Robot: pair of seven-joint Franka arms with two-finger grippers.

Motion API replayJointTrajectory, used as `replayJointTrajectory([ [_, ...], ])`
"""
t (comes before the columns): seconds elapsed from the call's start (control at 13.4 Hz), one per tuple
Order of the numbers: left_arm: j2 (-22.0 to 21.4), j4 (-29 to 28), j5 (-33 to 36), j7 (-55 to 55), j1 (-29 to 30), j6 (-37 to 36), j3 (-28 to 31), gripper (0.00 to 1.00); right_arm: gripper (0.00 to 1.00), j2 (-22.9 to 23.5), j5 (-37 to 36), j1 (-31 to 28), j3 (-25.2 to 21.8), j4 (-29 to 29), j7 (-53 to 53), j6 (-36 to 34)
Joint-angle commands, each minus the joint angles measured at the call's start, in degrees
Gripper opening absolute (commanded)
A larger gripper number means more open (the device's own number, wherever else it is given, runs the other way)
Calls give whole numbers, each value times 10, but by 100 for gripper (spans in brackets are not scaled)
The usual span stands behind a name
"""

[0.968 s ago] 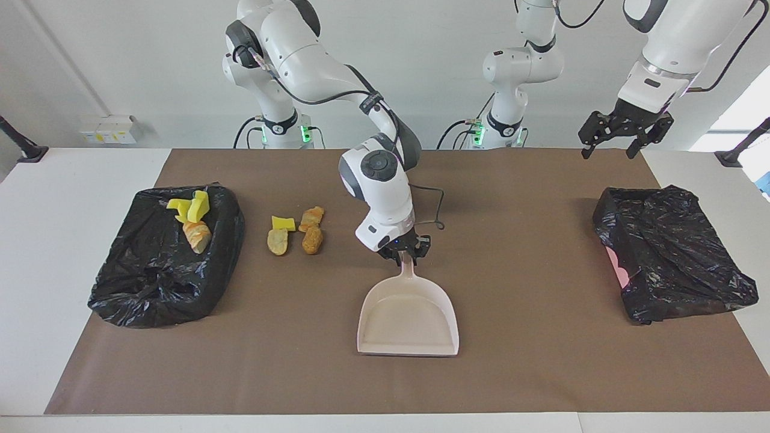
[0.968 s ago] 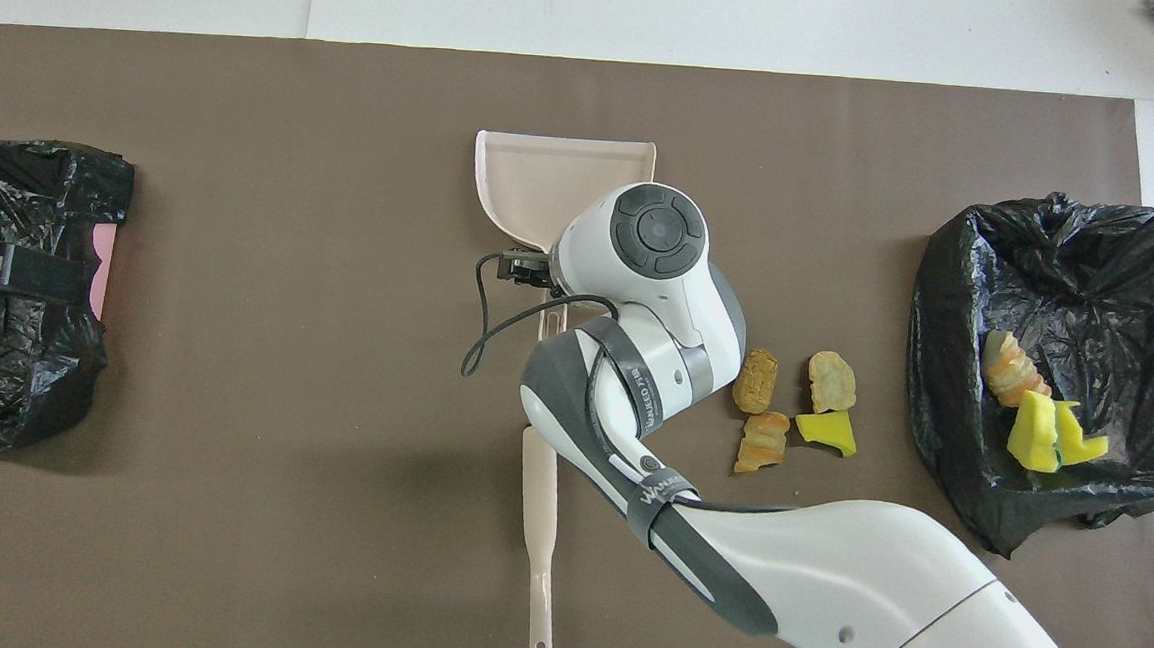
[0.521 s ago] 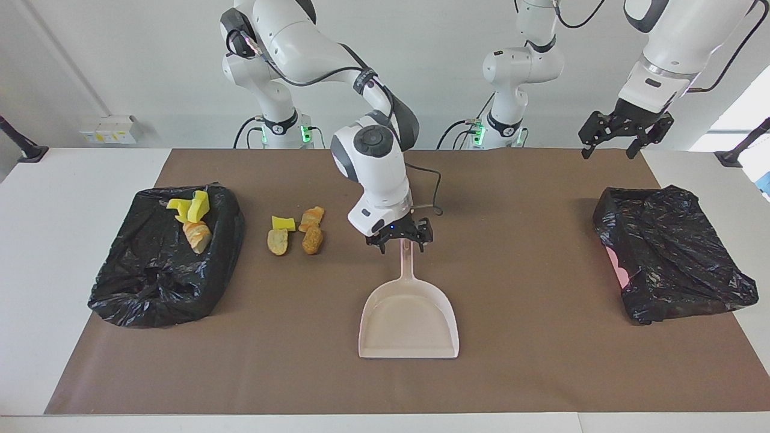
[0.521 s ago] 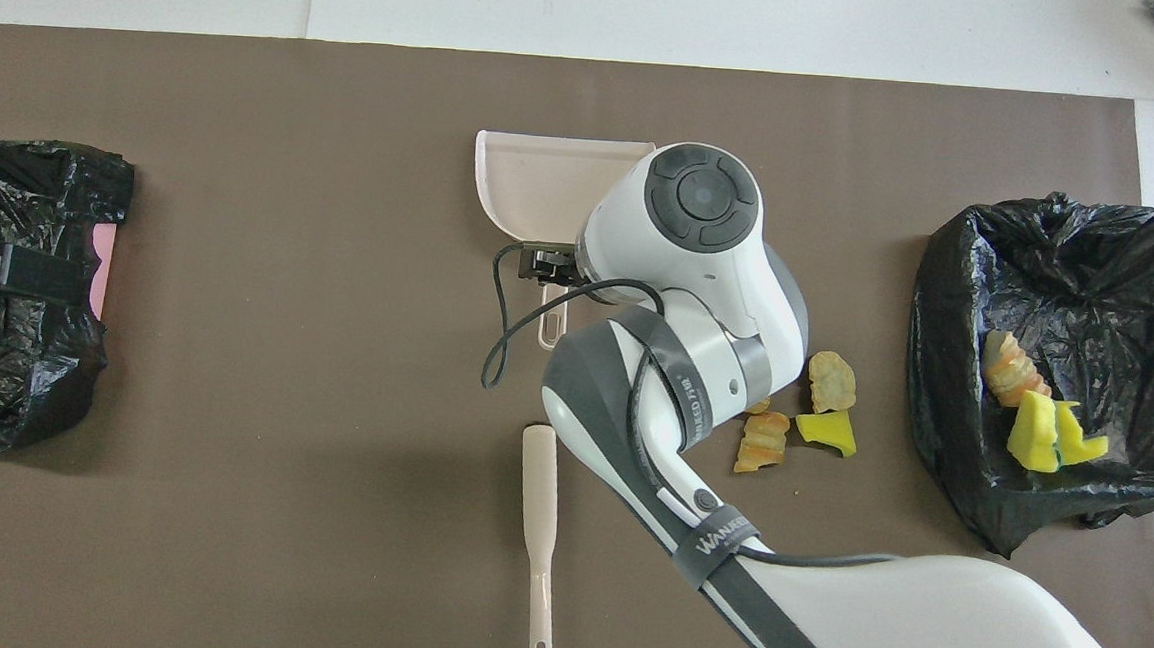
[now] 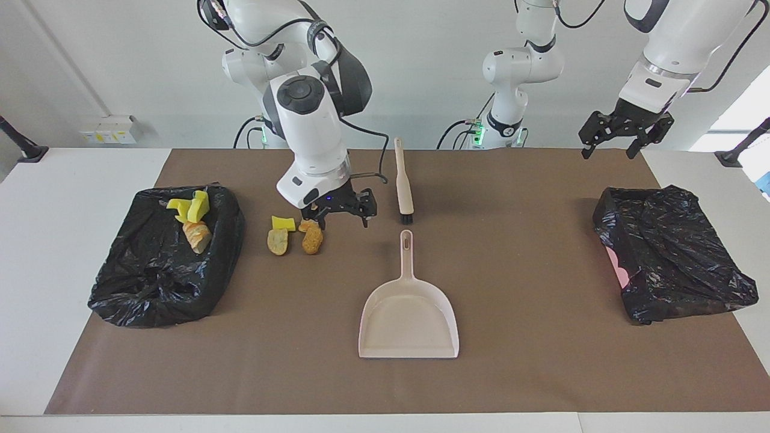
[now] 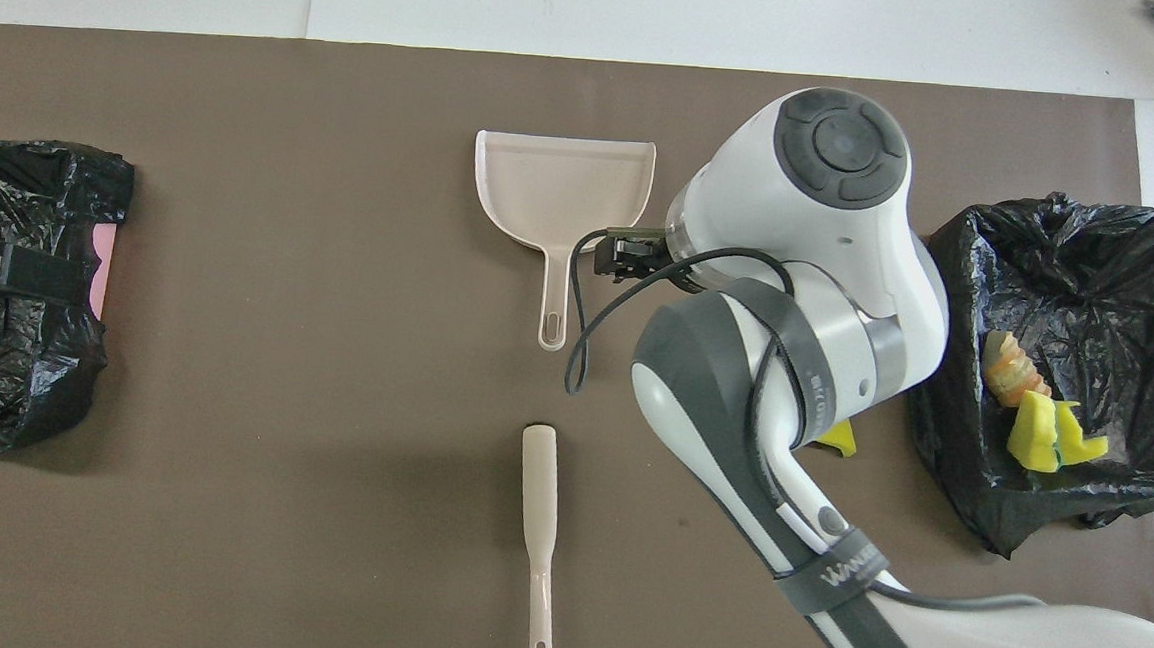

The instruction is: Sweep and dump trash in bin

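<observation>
Facing view, right end effector (image 5: pixel 338 210): you see it empty, fingers spread wide, hanging over the loose trash (image 5: pixel 295 233) on the bench (image 5: pixel 541 361).
Facing view, left end effector (image 5: pixel 625 133): it waits high over the bench edge, wide and empty, near the second black bag (image 5: pixel 671 252).
Facing view, trash: four lumps lie beside the bin (image 5: pixel 162 258); three more are already inside it.
Facing view, tools: the dustpan (image 5: pixel 409 313) and the brush (image 5: pixel 403 183) lie apart, not held.
Overhead view, trash: the right arm covers almost all loose pieces.
Overhead view, risk: if you lower the open fingers there, they probably scatter the lumps away from the dustpan (image 6: pixel 563 188).
</observation>
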Motion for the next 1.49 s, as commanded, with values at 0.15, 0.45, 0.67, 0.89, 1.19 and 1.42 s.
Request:
replayJointTrajectory([
  [0.15,3,6,-17,0,0,18,3,100,100,-24,4,-62,0,-12,-30,-31],
  [0.45,3,2,-17,-1,0,27,3,100,100,-70,-15,-71,4,-68,-74,-71],
  [0.67,3,2,-17,-3,0,28,3,100,100,-158,-9,-27,5,-228,3,30],
  [0.89,13,2,-17,-18,-9,79,2,100,100,-213,-7,32,6,-328,51,82],
  [1.19,57,11,-17,-99,-53,142,-6,100,100,-209,-6,138,6,-381,192,156],
  [1.42,82,11,-44,-116,-96,150,-6,100,100,-181,-6,210,6,-403,277,214],
])
